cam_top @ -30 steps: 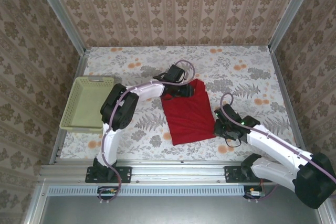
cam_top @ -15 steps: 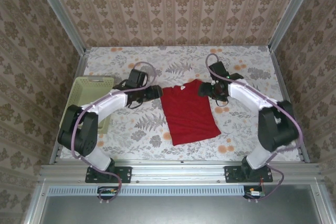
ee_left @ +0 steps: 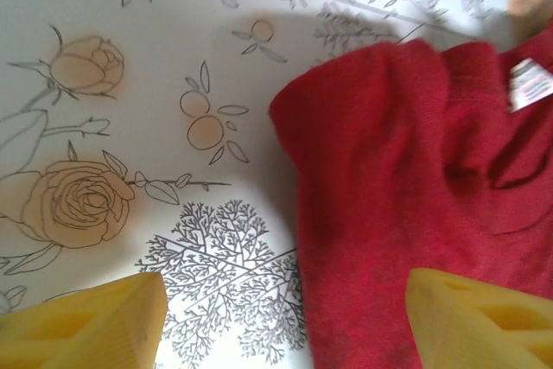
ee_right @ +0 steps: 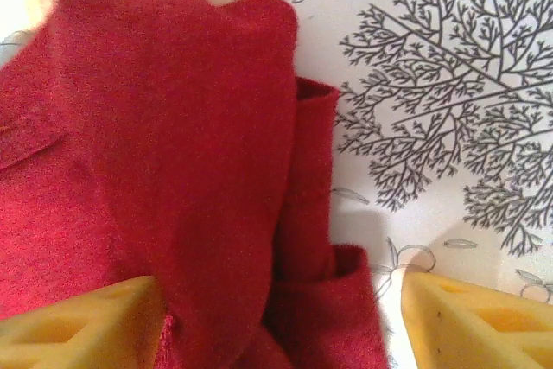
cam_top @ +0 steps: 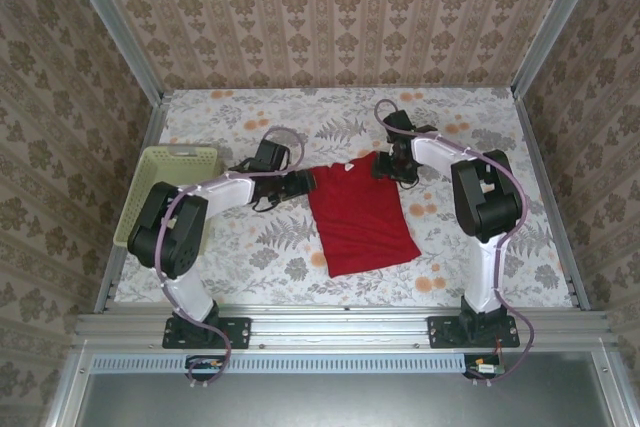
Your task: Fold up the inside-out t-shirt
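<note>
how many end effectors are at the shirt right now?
2. The left end effector is at the far-left corner of the red shirt, and the right end effector is at its far-right corner. Both are open over the cloth.

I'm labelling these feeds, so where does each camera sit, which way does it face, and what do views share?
Top external: above and behind the bases, looking down at the table; both arms, left gripper and right gripper at the red t-shirt's far corners.
Left wrist: on the left arm, looking down at a shirt corner and tag; its yellow fingers.
Right wrist: on the right arm, looking down at folded shirt layers; its yellow fingers.
Shared: shirt and floral table.
</note>
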Available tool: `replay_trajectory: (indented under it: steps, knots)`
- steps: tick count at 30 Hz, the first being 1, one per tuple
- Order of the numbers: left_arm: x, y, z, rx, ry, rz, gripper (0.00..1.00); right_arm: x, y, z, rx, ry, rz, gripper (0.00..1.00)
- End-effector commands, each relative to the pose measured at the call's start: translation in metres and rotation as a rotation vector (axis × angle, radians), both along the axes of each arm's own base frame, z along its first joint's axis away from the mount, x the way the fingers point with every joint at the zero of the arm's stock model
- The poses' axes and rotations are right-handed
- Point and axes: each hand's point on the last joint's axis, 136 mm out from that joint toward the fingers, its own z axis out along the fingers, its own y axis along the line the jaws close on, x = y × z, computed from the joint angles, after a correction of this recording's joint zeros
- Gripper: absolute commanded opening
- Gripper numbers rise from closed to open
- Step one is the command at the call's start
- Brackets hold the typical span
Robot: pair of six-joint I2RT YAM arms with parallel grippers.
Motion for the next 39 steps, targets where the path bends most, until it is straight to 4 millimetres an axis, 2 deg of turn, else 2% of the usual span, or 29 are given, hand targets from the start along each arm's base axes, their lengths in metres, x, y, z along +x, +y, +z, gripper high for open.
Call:
replay_trajectory:
  steps: [1, 3, 7, 13, 17, 21, 24, 27, 33, 39]
  knots:
    - [0.008, -0.017, 0.006, -0.039, -0.010, 0.000, 0.74, -0.004, 0.001, -0.019, 0.030, 0.064, -0.013, 0.50]
    - [0.008, -0.021, 0.005, -0.039, -0.007, -0.001, 0.74, -0.005, -0.006, -0.023, 0.052, 0.062, -0.048, 0.34]
    - [0.009, -0.029, 0.002, -0.028, 0.001, -0.017, 0.75, -0.005, -0.009, -0.023, 0.112, 0.053, -0.072, 0.14]
    - [0.012, -0.049, -0.007, -0.029, 0.020, -0.053, 0.72, -0.017, -0.001, -0.024, 0.200, 0.033, -0.108, 0.00]
    - [0.013, -0.062, -0.018, -0.025, 0.042, -0.074, 0.67, -0.025, 0.008, -0.029, 0.248, 0.037, -0.123, 0.00]
    - [0.016, -0.075, -0.031, -0.049, 0.067, -0.092, 0.59, -0.033, 0.036, -0.031, 0.324, 0.050, -0.083, 0.00]
    - [0.020, -0.086, -0.033, -0.068, 0.062, -0.109, 0.52, -0.039, 0.055, -0.030, 0.341, 0.050, -0.047, 0.00]
    - [0.024, -0.093, -0.026, -0.101, 0.035, -0.120, 0.46, -0.041, 0.067, -0.025, 0.382, 0.045, -0.044, 0.00]
    - [0.025, -0.095, -0.012, -0.128, -0.012, -0.131, 0.35, -0.047, 0.066, -0.017, 0.380, 0.027, -0.062, 0.00]
    - [0.024, -0.083, -0.006, -0.141, -0.033, -0.110, 0.17, -0.049, 0.043, -0.012, 0.348, -0.004, -0.102, 0.00]
